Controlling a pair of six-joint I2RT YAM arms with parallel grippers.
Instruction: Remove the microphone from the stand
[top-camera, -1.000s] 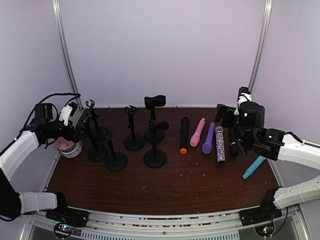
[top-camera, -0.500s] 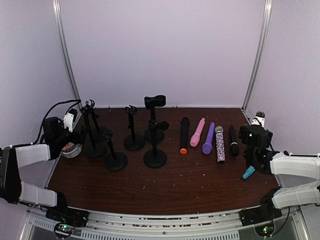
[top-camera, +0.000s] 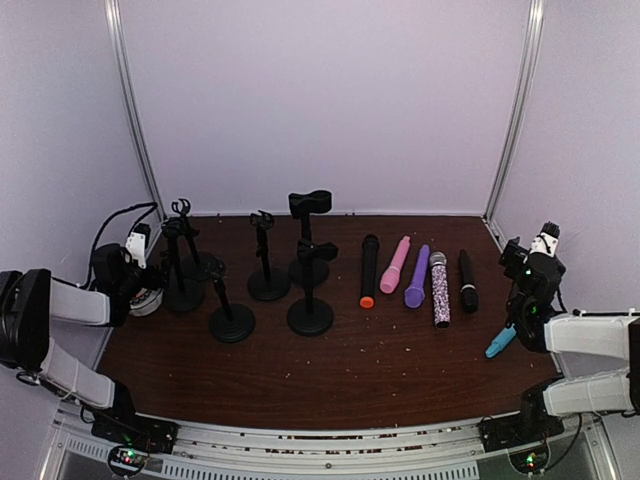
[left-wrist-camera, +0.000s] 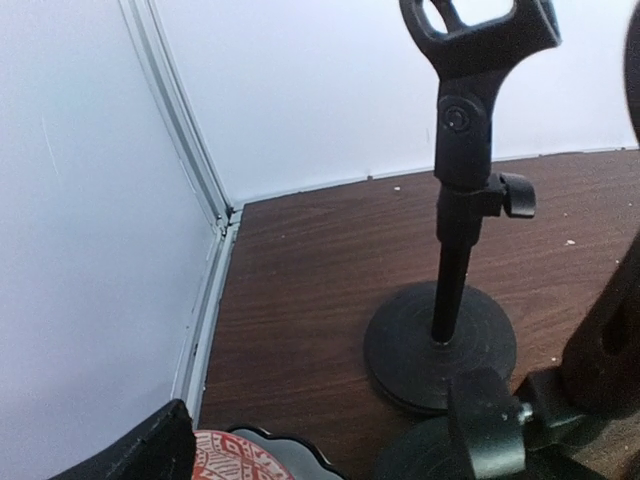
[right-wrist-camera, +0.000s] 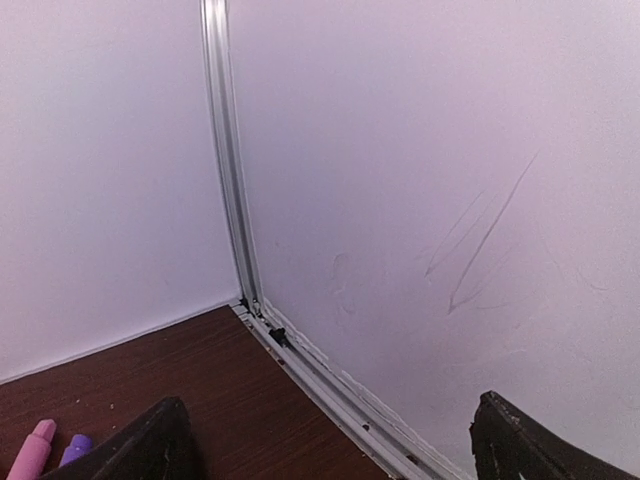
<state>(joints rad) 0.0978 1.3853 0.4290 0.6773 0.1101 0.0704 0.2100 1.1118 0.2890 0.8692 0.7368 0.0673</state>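
Right wrist view: right gripper (right-wrist-camera: 335, 450) spread wide, nothing between its fingers, facing the corner wall (right-wrist-camera: 420, 180). Left gripper (top-camera: 140, 263) wide too, beside the stands (top-camera: 232, 322). Microphones (top-camera: 439, 288) lie flat in a row on the table (top-camera: 350, 375), right of the stands.

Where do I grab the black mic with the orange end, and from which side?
I'd take it mid-body, from straight above, closing across its width: the black microphone lies flat, with table showing between it and the pink microphone beside it.
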